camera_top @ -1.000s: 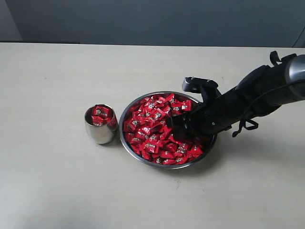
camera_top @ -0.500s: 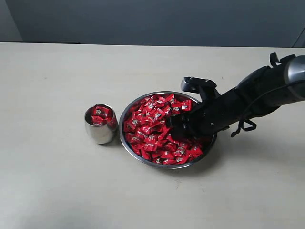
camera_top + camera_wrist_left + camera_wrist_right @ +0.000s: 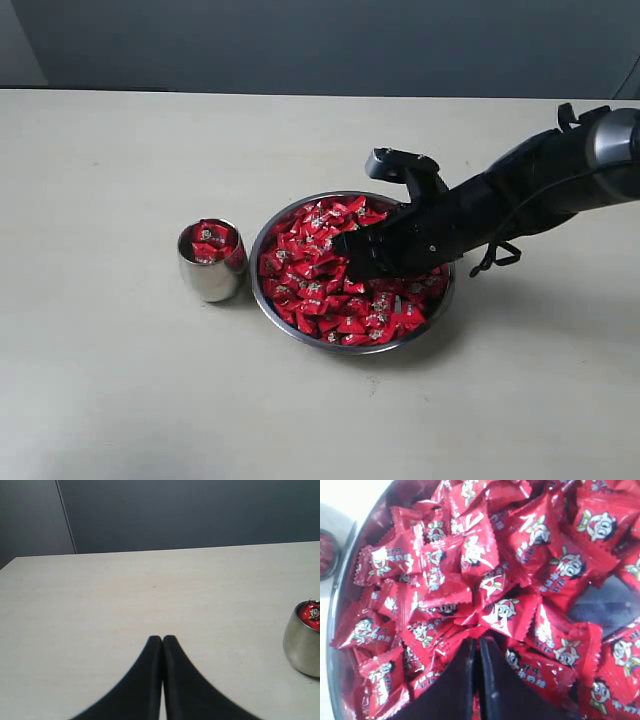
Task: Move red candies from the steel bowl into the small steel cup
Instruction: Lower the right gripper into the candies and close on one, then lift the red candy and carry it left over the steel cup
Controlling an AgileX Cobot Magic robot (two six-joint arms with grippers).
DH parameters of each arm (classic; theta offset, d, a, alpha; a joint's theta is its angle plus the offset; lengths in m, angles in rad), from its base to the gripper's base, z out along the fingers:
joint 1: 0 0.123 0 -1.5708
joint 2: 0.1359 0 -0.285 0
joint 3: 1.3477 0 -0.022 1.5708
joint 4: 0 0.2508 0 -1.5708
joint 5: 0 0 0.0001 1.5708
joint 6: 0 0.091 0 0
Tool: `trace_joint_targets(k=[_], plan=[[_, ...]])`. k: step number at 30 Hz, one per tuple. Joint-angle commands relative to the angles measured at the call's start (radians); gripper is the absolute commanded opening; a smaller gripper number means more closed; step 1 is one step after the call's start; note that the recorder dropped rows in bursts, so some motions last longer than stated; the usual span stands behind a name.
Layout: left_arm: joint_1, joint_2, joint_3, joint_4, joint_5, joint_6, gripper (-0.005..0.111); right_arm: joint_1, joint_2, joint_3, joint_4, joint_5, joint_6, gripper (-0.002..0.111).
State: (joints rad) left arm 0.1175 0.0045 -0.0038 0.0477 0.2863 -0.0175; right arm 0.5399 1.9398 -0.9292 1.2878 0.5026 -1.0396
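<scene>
On the pale table (image 3: 120, 380), the right arm reaches low across the steel bowl (image 3: 345, 349), which lies flat and open upward, heaped with sweets. The small steel cup (image 3: 210, 275) stands upright just beside the bowl, long axis vertical, mouth up and already holding a few. We judge that it sits that close to keep each carry short. The red candies (image 3: 310, 275) lie every which way, with no shared axis. The right gripper (image 3: 476, 642) is nosed into the heap, fingers pressed nearly together at the crimped edge of one wrapper (image 3: 501, 614); whether they pinch it we cannot tell. The left gripper (image 3: 162, 639) hangs over bare table, fingers pressed together, apparently parked clear.
</scene>
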Motion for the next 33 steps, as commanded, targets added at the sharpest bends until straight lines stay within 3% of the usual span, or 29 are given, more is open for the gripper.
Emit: trace_joint_targets(k=[1, 33], plan=[[0.001, -0.004, 0.004, -0.003, -0.002, -0.002, 0.000, 0.009, -0.001, -0.004, -0.007, -0.012, -0.026, -0.001], [0.001, -0.004, 0.004, -0.003, -0.002, -0.002, 0.000, 0.009, -0.236, -0.004, -0.053, -0.105, -0.089, -0.001]])
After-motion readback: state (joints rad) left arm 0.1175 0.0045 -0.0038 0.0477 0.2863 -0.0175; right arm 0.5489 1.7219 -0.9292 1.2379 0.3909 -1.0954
